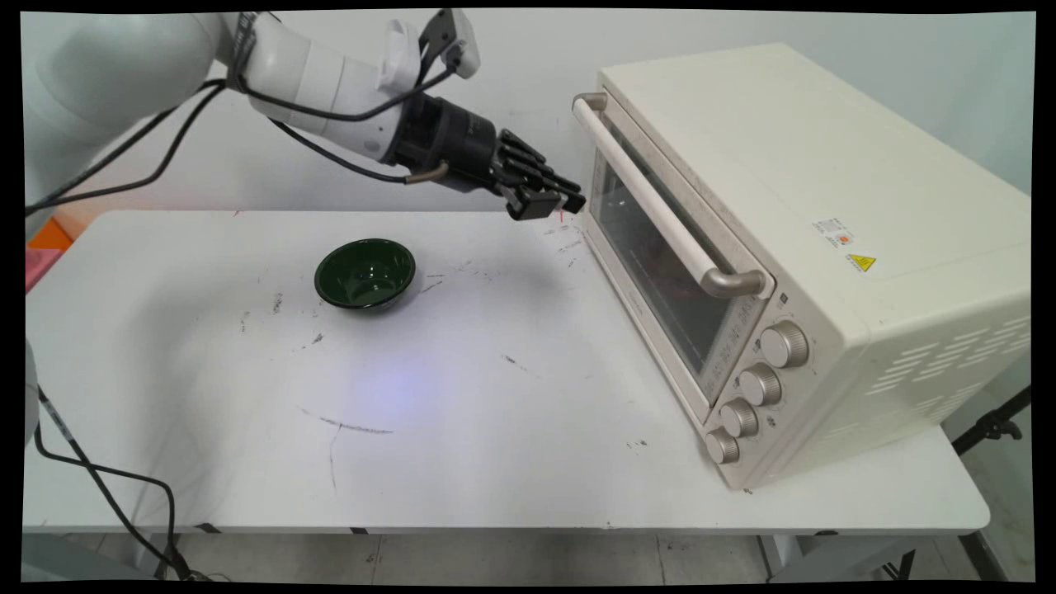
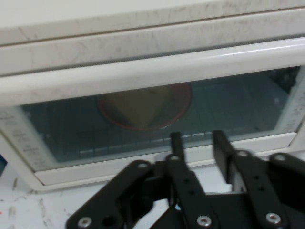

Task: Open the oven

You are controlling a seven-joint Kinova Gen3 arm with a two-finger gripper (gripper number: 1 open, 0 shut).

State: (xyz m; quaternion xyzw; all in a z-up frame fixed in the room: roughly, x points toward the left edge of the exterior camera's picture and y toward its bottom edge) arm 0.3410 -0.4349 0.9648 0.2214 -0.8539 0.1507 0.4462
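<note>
Beside the cream metal toaster oven (image 1: 825,214) at the table's right, my black two-finger gripper (image 1: 551,200) hovers before its closed glass door (image 2: 157,119), fingers slightly parted and holding nothing. A dark green bowl (image 1: 365,273) sits left.

Arm (image 1: 313,78): white, rounded links
Cables (image 1: 165,148): black, looping loose (one brass-coloured elbow fitting, seemingly)
Gripper (image 1: 549,200): black, ribbed linkage
Screws (image 2: 204,220): silver, at linkage joints

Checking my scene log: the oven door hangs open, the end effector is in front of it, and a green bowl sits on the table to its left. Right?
Not quite: the main view shows the oven door closed. The end effector and green bowl are as you say.
</note>
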